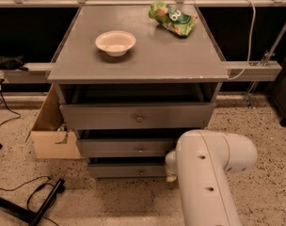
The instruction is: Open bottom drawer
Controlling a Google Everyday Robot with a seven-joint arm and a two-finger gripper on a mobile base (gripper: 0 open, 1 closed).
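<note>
Currently the hand (170, 166) sits at the bottom drawer's (119, 170) right end, behind the arm (206, 182); open or closed, can't tell. Risk: it's off the knob (141, 172), so it may slip or snag the middle drawer (119, 148).

The white arm (206, 173) is covering the right end of the bottom drawer (124, 170) and nearly all of the pincer (170, 174), which is sitting low at that end with only a pale tip peeking out. The arm is running off the near edge. The lettering on the green snack bag (173, 18), far right on the counter (147, 60), is blurring past reading.
</note>
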